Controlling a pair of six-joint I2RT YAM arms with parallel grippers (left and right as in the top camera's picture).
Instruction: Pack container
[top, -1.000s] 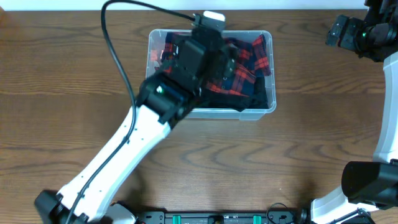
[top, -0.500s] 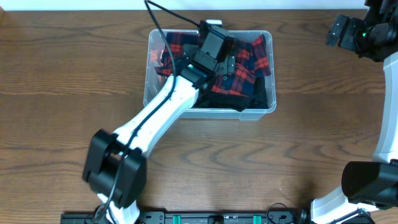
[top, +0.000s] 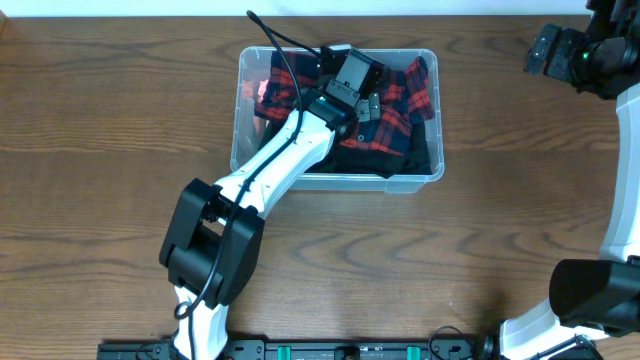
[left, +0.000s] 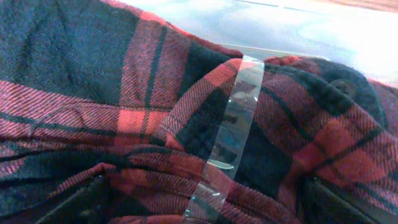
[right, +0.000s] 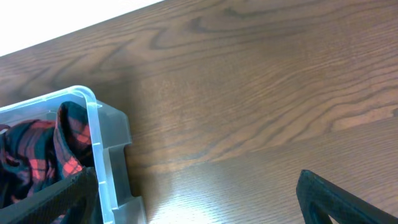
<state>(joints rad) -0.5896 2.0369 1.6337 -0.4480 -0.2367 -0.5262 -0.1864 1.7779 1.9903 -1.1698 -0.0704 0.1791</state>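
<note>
Container (top: 415, 182) rim crowded by plaid shirt (top: 400, 90); left pincer (left: 214, 202) inside.

A: What moved on the white left arm (top: 285, 160)?
B: Elbow (top: 212, 245) swings in from near-left toward centre. Its black gripper (top: 357, 82) now sits lower, further right on the red-and-black plaid cloth (top: 398, 95).

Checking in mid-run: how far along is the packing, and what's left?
Done: the plaid shirt lies inside the container. In hand: the left tool is down in it, open, against the fabric. Left: one fold rides up to the rim at a corner and probably needs tucking down. The right tool waits open, off to the side.
</note>
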